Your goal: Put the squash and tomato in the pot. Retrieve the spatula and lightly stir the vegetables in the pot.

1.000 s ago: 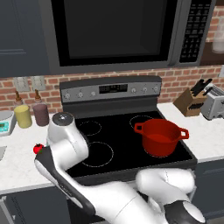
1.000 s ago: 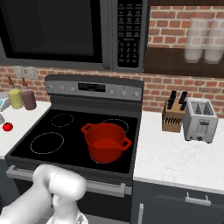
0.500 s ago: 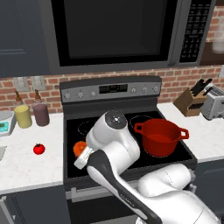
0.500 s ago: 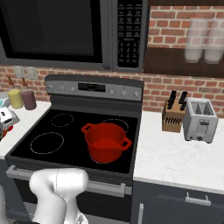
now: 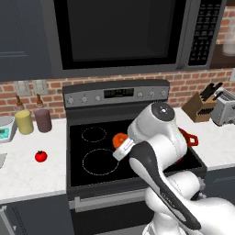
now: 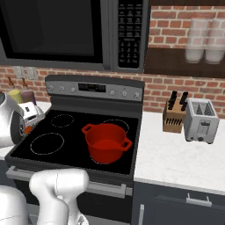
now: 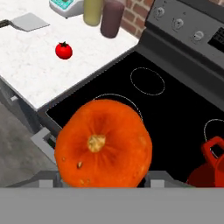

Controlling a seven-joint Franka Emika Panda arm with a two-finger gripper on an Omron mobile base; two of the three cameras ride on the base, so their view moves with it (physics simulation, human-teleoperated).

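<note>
In the hand view, the spatula (image 7: 27, 22) lies at upper left on the white counter (image 7: 52, 74), the tomato (image 7: 64, 50) just right of it, both waiting their turn. At centre the squash (image 7: 104, 148) is clamped in the gripper (image 7: 103, 177), carried above the black stove top (image 7: 175, 113). At lower right the pot's (image 7: 208, 168) rim appears, presumably where the squash is headed.

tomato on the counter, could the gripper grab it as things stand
Probably not yet: the gripper is shut on the squash over the stove. The tomato lies unobstructed on the counter, left of the stove.
</note>
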